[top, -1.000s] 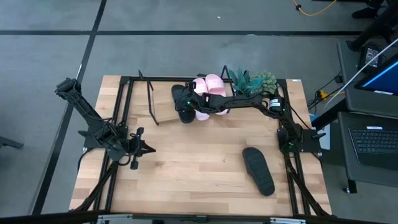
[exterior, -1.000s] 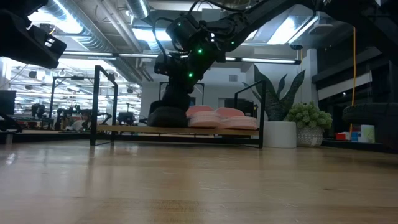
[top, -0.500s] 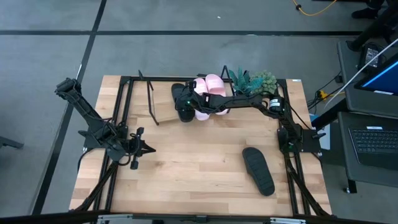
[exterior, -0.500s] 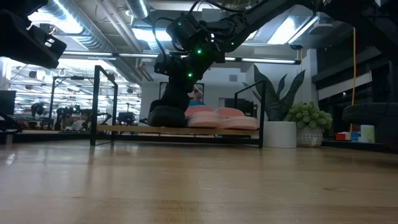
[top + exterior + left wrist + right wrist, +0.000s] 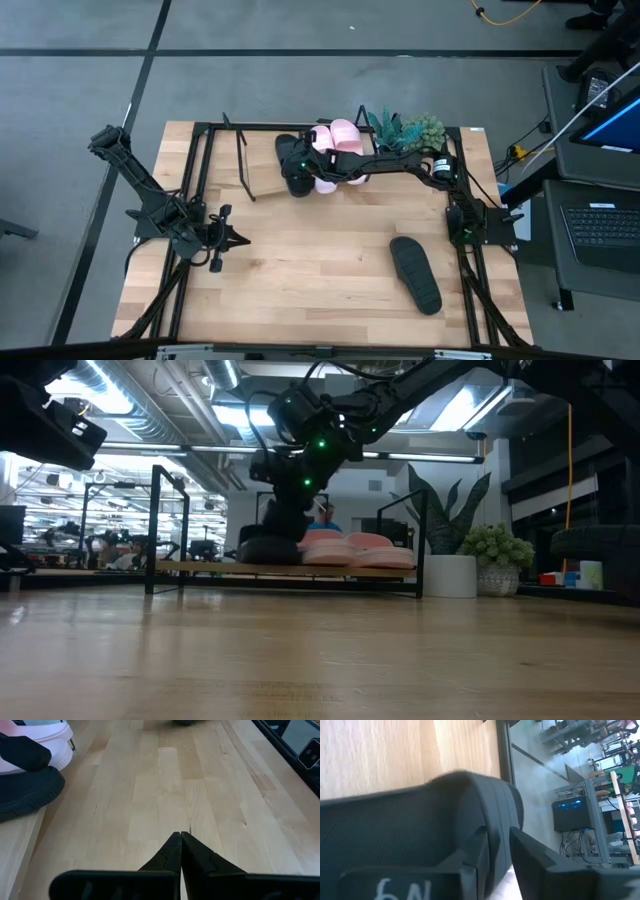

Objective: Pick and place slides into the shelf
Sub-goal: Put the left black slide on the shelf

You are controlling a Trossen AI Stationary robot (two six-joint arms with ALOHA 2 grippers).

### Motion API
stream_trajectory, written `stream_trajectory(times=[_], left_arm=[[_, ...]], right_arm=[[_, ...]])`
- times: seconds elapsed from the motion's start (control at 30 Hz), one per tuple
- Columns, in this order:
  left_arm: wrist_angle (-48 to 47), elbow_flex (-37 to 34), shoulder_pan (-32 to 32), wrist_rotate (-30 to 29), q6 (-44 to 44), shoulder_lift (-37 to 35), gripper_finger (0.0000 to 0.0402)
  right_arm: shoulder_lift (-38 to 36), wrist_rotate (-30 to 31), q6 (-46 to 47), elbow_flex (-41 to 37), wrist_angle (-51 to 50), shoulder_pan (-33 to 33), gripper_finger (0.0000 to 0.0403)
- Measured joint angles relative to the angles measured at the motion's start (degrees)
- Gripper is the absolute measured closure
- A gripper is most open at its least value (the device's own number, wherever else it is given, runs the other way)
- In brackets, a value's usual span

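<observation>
Open tabletop (image 5: 310,250): broad bare wood across the middle and near side, passable from either flank. Obstruction, near right: one black slide (image 5: 415,273) lying flat, alone. Obstruction, far edge: shelf (image 5: 262,178) with black wire frame, uprights standing at its left end; bare board on its left part, the rest taken by a black slide (image 5: 293,165) and two pink slides (image 5: 345,140) side by side, with the right arm stretched low over them. Obstruction, far right: potted plants (image 5: 405,130) just right of the shelf. Left gripper (image 5: 232,238) parked at the left edge, fingers together
</observation>
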Motion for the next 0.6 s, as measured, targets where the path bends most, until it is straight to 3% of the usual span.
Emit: stream_trajectory(times=[0.3,0.6], left_arm=[[0.01,0.0,0.01,0.0,-0.2,0.0,0.0401],[0.01,0.0,0.01,0.0,-0.2,0.0,0.0401]], right_arm=[[0.0,0.01,1.35,0.0,-0.72,0.0,0.0286],[0.0,-0.03,1.41,0.0,-0.53,0.9,0.0281]])
